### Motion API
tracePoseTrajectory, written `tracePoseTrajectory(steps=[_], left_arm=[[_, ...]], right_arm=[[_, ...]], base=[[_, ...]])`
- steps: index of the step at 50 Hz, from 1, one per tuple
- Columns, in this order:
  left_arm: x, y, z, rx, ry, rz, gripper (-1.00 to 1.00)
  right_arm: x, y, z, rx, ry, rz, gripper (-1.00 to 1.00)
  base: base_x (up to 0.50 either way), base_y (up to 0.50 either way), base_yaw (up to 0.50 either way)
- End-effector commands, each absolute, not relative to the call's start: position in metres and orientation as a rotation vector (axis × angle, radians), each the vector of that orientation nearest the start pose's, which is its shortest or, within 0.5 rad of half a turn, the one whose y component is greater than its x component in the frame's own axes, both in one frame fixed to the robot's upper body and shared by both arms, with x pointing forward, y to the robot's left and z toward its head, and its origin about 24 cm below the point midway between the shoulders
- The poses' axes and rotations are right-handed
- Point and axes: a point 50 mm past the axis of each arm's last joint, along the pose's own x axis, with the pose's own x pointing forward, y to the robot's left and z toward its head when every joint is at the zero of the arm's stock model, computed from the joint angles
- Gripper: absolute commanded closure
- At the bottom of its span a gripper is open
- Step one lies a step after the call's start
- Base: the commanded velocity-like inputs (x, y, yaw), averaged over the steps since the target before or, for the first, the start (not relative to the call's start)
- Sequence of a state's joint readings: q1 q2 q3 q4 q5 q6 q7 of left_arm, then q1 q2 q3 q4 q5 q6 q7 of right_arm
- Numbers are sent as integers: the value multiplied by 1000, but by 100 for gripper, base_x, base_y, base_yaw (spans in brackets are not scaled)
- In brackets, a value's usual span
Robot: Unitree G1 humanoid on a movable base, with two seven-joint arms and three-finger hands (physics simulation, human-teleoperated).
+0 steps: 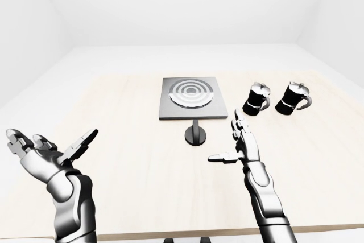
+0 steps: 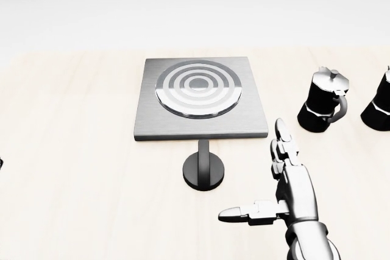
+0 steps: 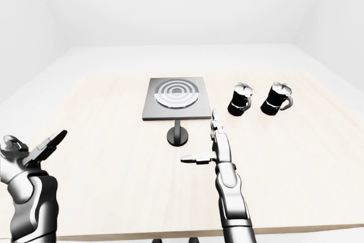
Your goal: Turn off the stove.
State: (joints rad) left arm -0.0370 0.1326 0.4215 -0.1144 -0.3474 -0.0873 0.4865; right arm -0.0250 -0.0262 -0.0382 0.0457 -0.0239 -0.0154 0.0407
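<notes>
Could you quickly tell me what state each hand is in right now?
Left hand: open, holding nothing.
Right hand: open, holding nothing, right of the stove knob.

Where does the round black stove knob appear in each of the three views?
Left-eye view: knob just below centre, under the stove plate.
Head view: knob centre, below the plate, left of the right hand.
Right-eye view: knob centre, slightly left.
Shared landmark: the plate's ringed burner.

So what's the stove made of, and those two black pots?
The stove looks like brushed grey metal: a matte plate with faint streaks and shiny ringed burner. Its knob looks like dark glossy metal or plastic. The two pots look like glossy black painted metal with silvery lids, though it's only a render.
</notes>
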Motion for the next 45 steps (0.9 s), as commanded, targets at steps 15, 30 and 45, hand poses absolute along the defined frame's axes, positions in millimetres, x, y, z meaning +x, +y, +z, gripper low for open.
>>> tracePoseTrajectory(steps=[15, 30, 45], left_arm=[[186, 326, 85, -247, -272, 981, -100], [186, 329, 82, -236, -262, 960, -100], [188, 327, 83, -204, -259, 943, -100]], right_arm=[[258, -160, 39, -51, 7, 3, -100], [257, -160, 40, -62, 4, 4, -100], [258, -160, 37, -67, 41, -7, -100]], base=[[0, 0, 0], [0, 0, 0], [0, 0, 0]])
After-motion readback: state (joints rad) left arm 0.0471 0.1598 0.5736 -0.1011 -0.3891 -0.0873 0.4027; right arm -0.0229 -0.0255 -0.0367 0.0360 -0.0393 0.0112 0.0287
